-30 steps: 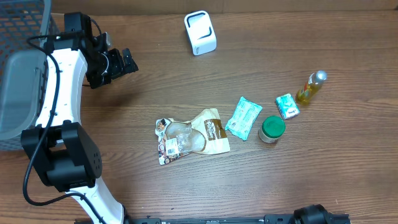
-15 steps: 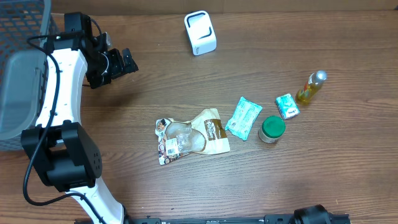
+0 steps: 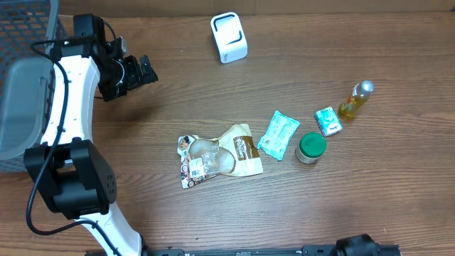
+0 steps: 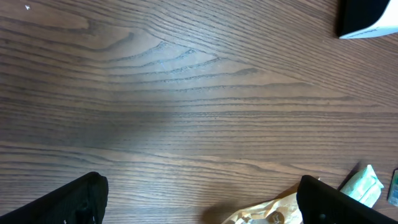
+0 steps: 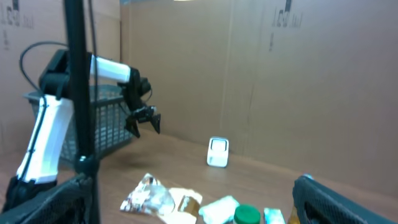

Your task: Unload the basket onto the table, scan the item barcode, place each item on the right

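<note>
The white barcode scanner (image 3: 229, 38) stands at the back of the table. The items lie mid-table: a crumpled snack bag (image 3: 217, 158), a teal packet (image 3: 278, 134), a green-lidded jar (image 3: 311, 148), a small teal box (image 3: 328, 121) and a yellow bottle (image 3: 355, 99). My left gripper (image 3: 146, 73) hovers at the back left, open and holding nothing, well apart from the items. In the left wrist view its fingers (image 4: 74, 199) frame bare wood, with the snack bag (image 4: 267, 214) at the lower edge. My right gripper (image 5: 193, 186) is open and empty, looking across at the scanner (image 5: 217, 152) from far off.
A grey plastic basket (image 3: 28, 28) sits at the left edge of the table, beside the left arm. Cardboard walls (image 5: 280, 81) close off the back. Bare wood lies between the left gripper and the snack bag.
</note>
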Motion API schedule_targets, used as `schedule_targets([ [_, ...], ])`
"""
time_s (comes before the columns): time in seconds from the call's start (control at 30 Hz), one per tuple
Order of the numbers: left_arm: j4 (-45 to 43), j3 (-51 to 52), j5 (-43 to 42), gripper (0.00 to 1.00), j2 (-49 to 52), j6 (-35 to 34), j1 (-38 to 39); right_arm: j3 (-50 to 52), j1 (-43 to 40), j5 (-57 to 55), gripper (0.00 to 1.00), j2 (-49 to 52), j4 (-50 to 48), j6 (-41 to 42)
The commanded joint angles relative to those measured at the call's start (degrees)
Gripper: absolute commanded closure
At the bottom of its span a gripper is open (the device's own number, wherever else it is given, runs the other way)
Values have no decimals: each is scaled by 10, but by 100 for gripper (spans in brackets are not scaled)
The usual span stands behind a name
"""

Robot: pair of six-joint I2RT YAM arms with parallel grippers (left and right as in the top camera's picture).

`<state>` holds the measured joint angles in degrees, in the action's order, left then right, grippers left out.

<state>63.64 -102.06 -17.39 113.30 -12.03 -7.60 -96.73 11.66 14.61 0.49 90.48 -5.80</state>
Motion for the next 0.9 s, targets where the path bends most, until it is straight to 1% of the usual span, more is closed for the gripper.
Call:
schedule_targets([
  [0.0, 0, -11, 0, 0, -2, -4, 2, 71, -1, -4, 0, -2, -61, -7],
  [0.07, 0, -11, 0, 0, -2, -4, 2, 122, -1, -5, 0, -2, -109, -7],
  [0.2, 0, -11, 0, 1, -2, -4, 2, 267, -1, -7, 0, -2, -242, -7],
  [0.33, 0, -11, 0, 1, -2, -4, 2, 435, -1, -11, 0, -2, -425, -7],
  [0.4, 0, -11, 0, 1, -2, -4, 2, 515, -1, -10, 0, -2, -531, -6],
  [0.53, 0, -11, 0, 0, -2, -4, 2, 660, -1, -10, 0, -2, -789, -6],
  [0.57, 0, -11, 0, 1, -2, -4, 2, 715, -1, -10, 0, -2, -906, -6],
  [0.6, 0, -11, 0, 0, -2, -4, 2, 744, -1, -10, 0, -2, -970, -6],
  [0.67, 0, -11, 0, 0, -2, -4, 2, 783, -1, -4, 0, -2, -1055, -6],
  [0.73, 0, -11, 0, 0, -2, -4, 2, 807, -1, -4, 0, -3, -1099, -6],
  [0.8, 0, -11, 0, 1, -2, -4, 2, 814, -1, -4, 0, -3, -1101, -6],
  [0.87, 0, -11, 0, 0, -2, -4, 2, 819, -1, -5, 0, -3, -1083, -6],
])
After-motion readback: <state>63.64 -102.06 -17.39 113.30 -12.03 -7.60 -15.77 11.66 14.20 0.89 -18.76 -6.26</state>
